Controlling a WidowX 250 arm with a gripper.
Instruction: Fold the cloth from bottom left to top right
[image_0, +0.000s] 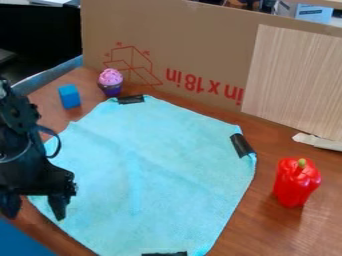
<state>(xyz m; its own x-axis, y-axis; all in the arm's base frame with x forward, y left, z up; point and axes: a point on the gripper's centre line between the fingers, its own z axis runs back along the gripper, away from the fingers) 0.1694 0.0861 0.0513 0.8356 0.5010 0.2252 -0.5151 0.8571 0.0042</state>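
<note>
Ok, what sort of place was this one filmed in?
Probably a robot lab's tabletop setup: a robot arm over a brown table, a cardboard wall behind it, and black strips at the cloth's edges.

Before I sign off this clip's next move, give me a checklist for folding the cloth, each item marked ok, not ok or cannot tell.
1. Claw open, fingers apart: ok.
2. Claw by the lower-left part of the cloth, where the fold should start: ok.
3. Cloth spread out, fold not yet made: ok.
4. Red pepper, blue block and toy cupcake off the cloth: ok.
5. Cloth edges free of attachments: not ok; black strips sit at its top, right and bottom.
6. Fingertips touching the cloth: cannot tell.
</note>
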